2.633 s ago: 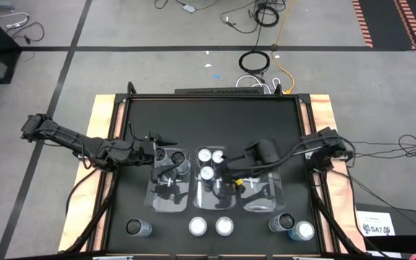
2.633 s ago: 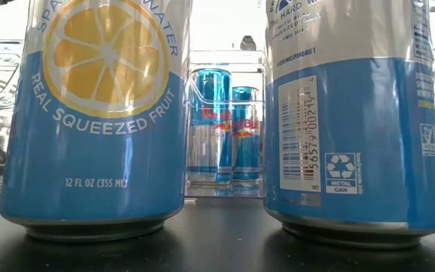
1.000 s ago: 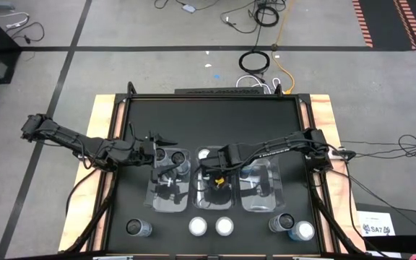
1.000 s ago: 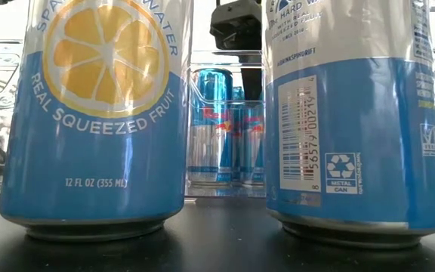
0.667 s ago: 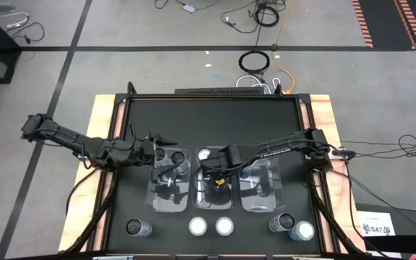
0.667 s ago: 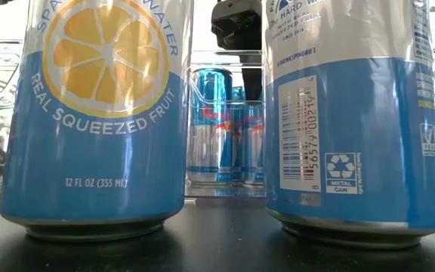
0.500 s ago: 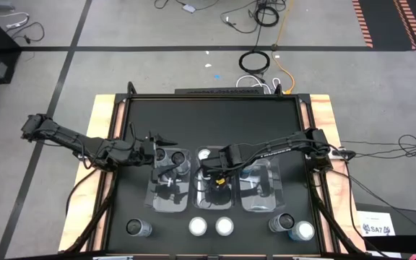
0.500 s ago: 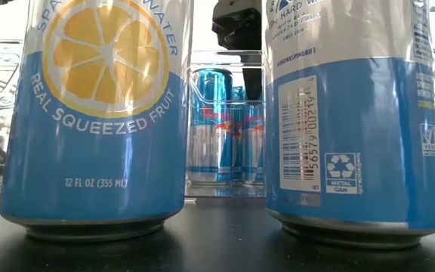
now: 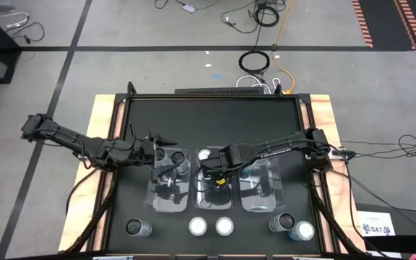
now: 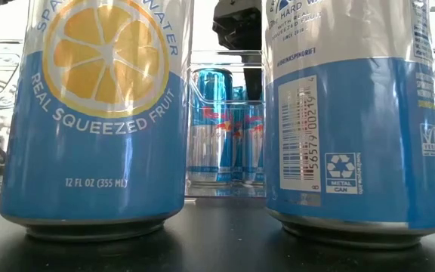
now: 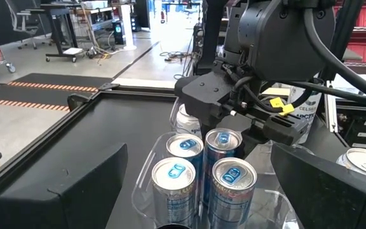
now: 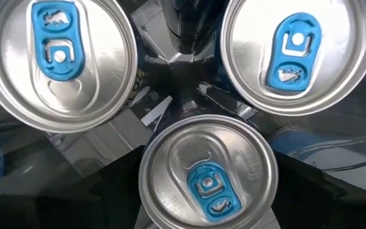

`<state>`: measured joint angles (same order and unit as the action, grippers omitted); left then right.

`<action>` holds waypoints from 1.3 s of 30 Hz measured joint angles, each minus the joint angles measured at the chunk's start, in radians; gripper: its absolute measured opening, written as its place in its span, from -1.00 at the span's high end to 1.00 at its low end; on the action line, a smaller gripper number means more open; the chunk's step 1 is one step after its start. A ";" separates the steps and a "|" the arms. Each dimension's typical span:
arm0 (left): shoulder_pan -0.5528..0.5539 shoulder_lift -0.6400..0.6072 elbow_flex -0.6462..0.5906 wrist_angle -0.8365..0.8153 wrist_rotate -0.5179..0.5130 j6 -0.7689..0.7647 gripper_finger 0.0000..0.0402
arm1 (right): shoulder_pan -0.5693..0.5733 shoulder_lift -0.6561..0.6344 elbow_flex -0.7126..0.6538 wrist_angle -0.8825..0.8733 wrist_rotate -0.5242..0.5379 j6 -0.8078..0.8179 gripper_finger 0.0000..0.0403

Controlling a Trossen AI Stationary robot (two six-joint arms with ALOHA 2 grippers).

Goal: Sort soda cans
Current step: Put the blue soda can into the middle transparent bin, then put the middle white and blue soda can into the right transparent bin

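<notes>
The fingers [image 12: 107, 191] of the right gripper [image 9: 217, 175] are spread at both sides of a soda can [image 12: 207, 172] inside the middle clear bin [image 9: 199, 202]; contact cannot be told. Two more cans [image 12: 56, 57] are packed close against it. The fingers [image 11: 75, 184] of the left gripper [image 9: 157, 139] are held wide at the far end of the left bin [image 9: 156, 201]. Open room is seen on the far half of the black bench [image 9: 215, 115]. Loose cans [image 9: 198, 227] are lined along its near edge.

Soda cans [image 11: 205, 172] upright (blue tabs) — clustered.
</notes>
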<state>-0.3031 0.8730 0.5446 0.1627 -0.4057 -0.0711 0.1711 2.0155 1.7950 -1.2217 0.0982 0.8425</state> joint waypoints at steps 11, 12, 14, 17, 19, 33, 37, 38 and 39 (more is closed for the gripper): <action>0.000 0.000 0.000 0.000 0.008 0.000 -0.98 | 0.001 0.000 0.060 -0.056 0.011 0.003 -0.39; 0.000 0.000 0.000 0.000 0.008 0.000 -0.98 | 0.001 0.000 0.072 -0.067 0.011 0.000 -0.39; 0.000 0.000 0.000 -0.001 0.008 0.000 -0.98 | 0.001 0.000 0.094 -0.072 0.015 -0.009 -0.39; 0.000 0.000 0.000 0.000 0.008 0.000 -0.98 | 0.001 0.000 0.121 -0.077 0.015 -0.017 -0.39; 0.000 0.000 0.000 -0.001 0.008 0.000 -0.98 | 0.001 0.000 0.139 -0.081 0.013 -0.019 -0.39; 0.000 0.000 0.000 0.000 0.009 0.000 -0.98 | 0.090 0.000 0.344 -0.346 0.086 0.201 -0.39; 0.000 0.000 0.000 0.001 0.009 0.000 -0.98 | 0.164 0.000 0.360 -0.327 0.086 0.370 -0.39; 0.000 0.000 0.000 0.001 0.009 0.000 -0.98 | 0.183 0.000 0.360 -0.323 0.085 0.408 -0.39; 0.000 0.000 0.000 0.001 0.009 0.000 -0.98 | 0.201 0.000 0.360 -0.321 0.084 0.445 -0.39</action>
<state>-0.3035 0.8730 0.5446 0.1634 -0.3969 -0.0711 0.3721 2.0155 2.1551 -1.5424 0.1823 1.2877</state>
